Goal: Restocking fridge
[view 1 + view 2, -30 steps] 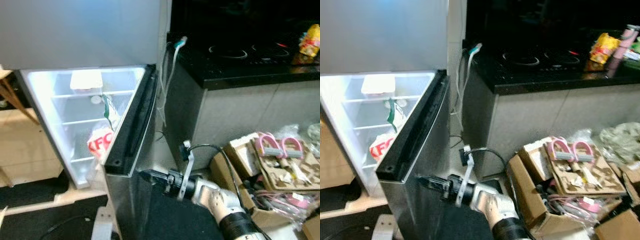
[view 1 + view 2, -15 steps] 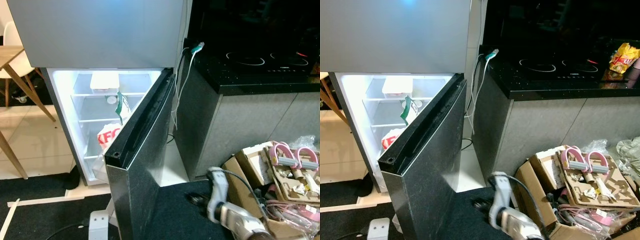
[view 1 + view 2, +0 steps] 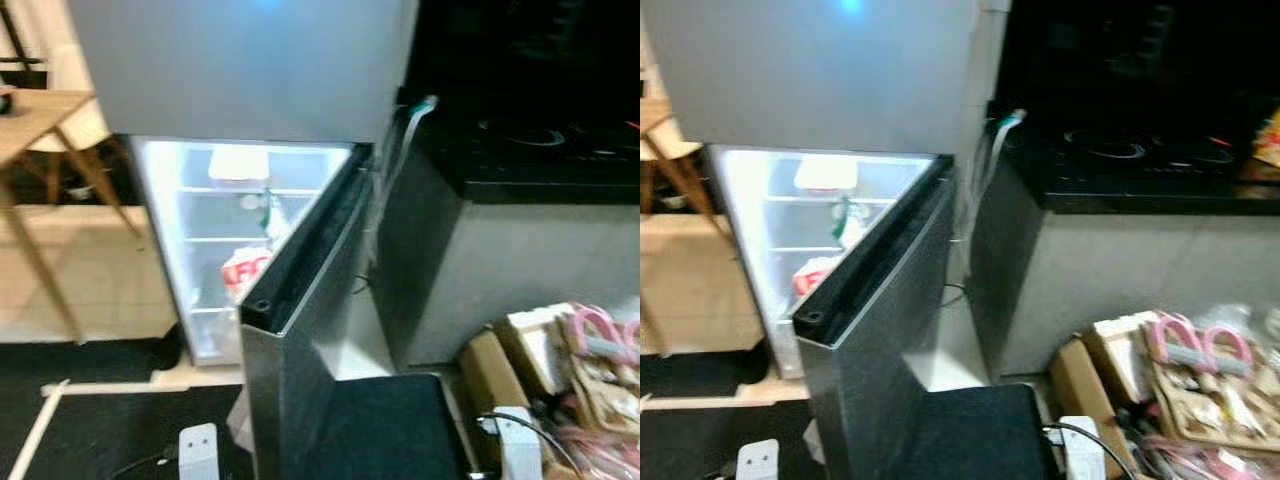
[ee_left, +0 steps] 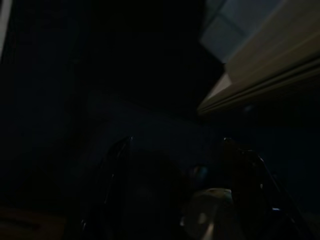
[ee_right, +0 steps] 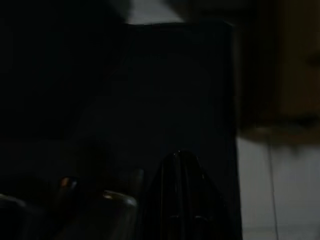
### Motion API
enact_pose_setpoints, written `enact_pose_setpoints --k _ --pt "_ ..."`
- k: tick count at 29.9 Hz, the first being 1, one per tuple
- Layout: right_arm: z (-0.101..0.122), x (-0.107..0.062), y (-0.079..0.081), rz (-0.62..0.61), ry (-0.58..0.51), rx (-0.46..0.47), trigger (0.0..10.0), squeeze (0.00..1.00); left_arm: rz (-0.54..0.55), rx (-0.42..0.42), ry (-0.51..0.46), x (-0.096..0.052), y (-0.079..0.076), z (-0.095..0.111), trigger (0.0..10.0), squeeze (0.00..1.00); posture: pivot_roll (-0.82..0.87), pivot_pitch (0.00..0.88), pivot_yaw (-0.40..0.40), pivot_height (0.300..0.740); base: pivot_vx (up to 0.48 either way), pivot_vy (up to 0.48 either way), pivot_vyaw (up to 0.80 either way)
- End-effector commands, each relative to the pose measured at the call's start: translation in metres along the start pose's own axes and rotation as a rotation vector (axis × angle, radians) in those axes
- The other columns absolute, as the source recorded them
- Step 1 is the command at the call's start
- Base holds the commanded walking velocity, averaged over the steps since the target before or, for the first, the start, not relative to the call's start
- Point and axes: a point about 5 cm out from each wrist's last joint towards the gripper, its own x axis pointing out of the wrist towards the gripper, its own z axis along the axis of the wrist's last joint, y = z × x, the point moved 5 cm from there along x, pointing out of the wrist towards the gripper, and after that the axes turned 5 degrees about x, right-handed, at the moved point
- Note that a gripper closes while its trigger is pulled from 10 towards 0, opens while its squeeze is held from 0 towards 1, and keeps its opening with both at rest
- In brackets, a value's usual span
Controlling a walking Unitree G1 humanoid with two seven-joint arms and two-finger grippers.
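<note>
a second ago the right arm reached out against the outer face of the fridge door (image 3: 300, 350), its tool at the steel; now that arm has dropped back to the bottom edge of the head views, so the push or pull on the door looks finished and the camera has swung a little to the left. the door stands half open, its dark top edge running diagonally across the lit fridge (image 3: 215, 240), where a white tub (image 3: 238, 165) sits on the top shelf and a red-and-white bag (image 3: 245, 275) lies lower down. i judge the opening step done and the loading not yet begun. the right tool (image 5: 182, 192) shows dimly in its wrist view, and i cannot tell if it is open or closed. the left tool (image 4: 175, 195) hangs in the dark with fingers spread apart and nothing between them. both tools sit well below and apart from the shelves.
</note>
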Motion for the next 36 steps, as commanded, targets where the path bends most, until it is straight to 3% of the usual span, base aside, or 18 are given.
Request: enact_pose_setpoints --k 1,20,33,36 --pt "0.0052 0.0002 -0.0002 0.001 -0.032 0.01 10.0 0.0 -0.012 0.03 0.005 0.0006 0.0002 0.0007 10.0 0.0 0.03 0.0 -0.093 0.738 0.0 0.0 0.8" --pt "0.0128 0.0005 0.0042 0.046 -0.055 -0.006 10.0 0.0 -0.03 0.026 -0.017 0.0007 -0.0015 0.0043 10.0 0.0 0.03 0.0 -0.094 0.738 0.0 0.0 0.8" --pt "0.009 -0.0002 0.0027 0.052 -0.043 -0.022 10.0 0.0 -0.09 0.1 -0.037 0.0009 -0.0067 0.009 10.0 0.0 0.03 0.0 -0.093 0.738 0.0 0.0 0.8" --pt "0.0077 -0.0001 0.0007 0.033 -0.042 0.001 10.0 0.0 -0.102 0.117 -0.038 0.001 -0.0073 0.0095 10.0 0.0 0.03 0.0 -0.093 0.738 0.0 0.0 0.0"
